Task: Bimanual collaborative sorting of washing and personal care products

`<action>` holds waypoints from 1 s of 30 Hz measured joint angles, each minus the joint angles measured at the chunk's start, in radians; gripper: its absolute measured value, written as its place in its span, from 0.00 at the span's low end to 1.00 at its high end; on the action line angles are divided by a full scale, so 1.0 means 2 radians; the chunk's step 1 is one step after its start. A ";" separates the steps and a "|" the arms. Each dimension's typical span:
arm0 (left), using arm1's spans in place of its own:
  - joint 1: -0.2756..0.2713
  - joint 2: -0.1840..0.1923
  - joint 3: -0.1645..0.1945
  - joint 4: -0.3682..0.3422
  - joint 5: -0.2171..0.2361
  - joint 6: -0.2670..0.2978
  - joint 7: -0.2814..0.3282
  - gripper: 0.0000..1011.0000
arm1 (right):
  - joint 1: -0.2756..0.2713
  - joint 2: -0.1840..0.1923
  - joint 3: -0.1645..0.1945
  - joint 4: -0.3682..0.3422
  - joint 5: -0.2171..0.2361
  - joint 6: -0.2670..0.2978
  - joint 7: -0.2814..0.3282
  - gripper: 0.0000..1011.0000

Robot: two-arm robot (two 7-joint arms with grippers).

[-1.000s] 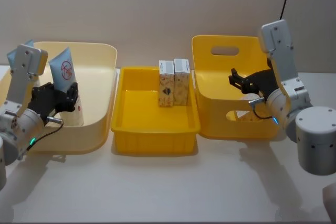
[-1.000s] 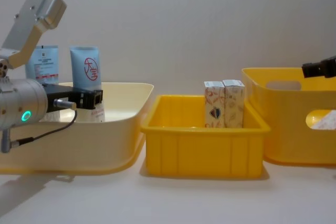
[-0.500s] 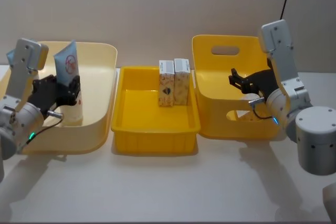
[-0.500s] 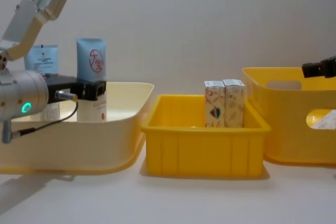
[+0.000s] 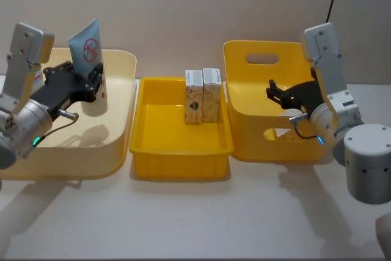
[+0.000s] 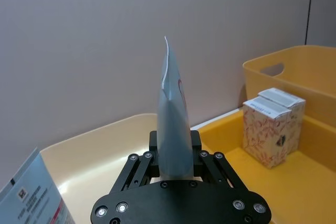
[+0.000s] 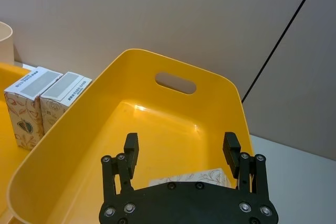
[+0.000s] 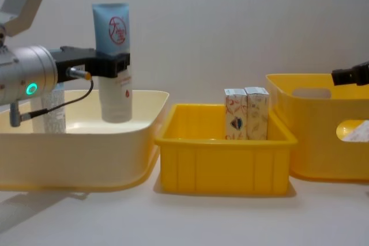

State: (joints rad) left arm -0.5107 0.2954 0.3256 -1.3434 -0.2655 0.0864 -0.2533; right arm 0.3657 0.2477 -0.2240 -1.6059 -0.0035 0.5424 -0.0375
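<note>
Left gripper (image 5: 95, 80): closed on a pale-blue squeeze tube (image 5: 87, 41), clamped across the lower body of the tube, at upper left of the head view. The wrist view confirms it, with the tube (image 6: 173, 119) pinched between the jaws.

Tube attitude: upright, long axis near vertical, crimped end up and cap end down, red logo toward the chest camera (image 8: 113, 27). It hangs over the cream bin (image 5: 122, 59). The cap end appears clear of the bin floor and roughly level with the rim.

A second tube (image 6: 31, 192) stands in the same bin, beside the gripper.

Next to the right sits the yellow tray (image 5: 177, 163), holding two patterned cartons (image 5: 203, 95) upright and side by side at its far end.

Further right, the right gripper (image 5: 275, 93) hovers with jaws spread and empty over the handled yellow bin (image 5: 250, 145), where one carton (image 7: 189, 178) lies on the floor.

Assessment: the tube is well apart from the right gripper, so the left arm governs. Any travel rightward crosses the cream bin's right wall, and cap clearance there looks marginal.
</note>
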 joint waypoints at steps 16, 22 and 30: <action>-0.044 -0.007 -0.008 0.053 -0.049 -0.053 -0.095 0.31 | 0.004 0.004 -0.006 0.001 -0.001 -0.014 0.015 0.99; -0.067 -0.010 -0.005 0.072 -0.063 -0.060 -0.121 0.31 | 0.007 0.009 -0.012 -0.002 0.002 -0.030 0.037 0.99; -0.089 -0.012 -0.001 0.087 -0.073 -0.059 -0.140 0.31 | 0.009 0.016 -0.021 -0.010 0.011 -0.054 0.071 0.99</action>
State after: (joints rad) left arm -0.6878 0.2706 0.3243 -1.1689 -0.4111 -0.0317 -0.5341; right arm 0.3843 0.2800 -0.2650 -1.6250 0.0185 0.4343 0.1054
